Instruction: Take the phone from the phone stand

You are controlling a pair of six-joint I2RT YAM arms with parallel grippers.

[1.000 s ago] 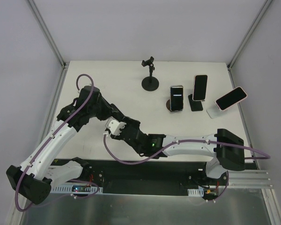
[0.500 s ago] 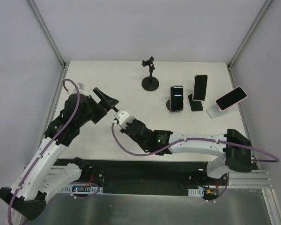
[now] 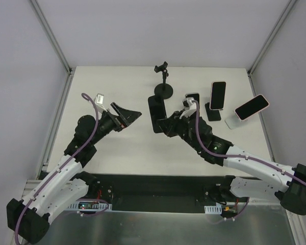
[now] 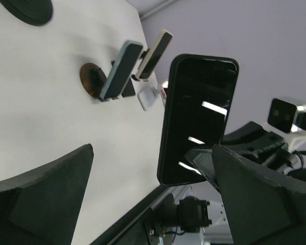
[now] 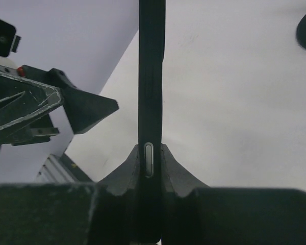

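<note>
Upper right of the overhead view, on white table (image 3: 112, 81): blue-cased phone (image 4: 121, 69), dark phone (image 3: 218, 95), pink-cased phone (image 3: 252, 106), each propped on its own small stand.

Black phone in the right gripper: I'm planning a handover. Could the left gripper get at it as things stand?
Probably yes. The left gripper is open and faces the black phone with nothing between; the right gripper pinches only one end.
</note>
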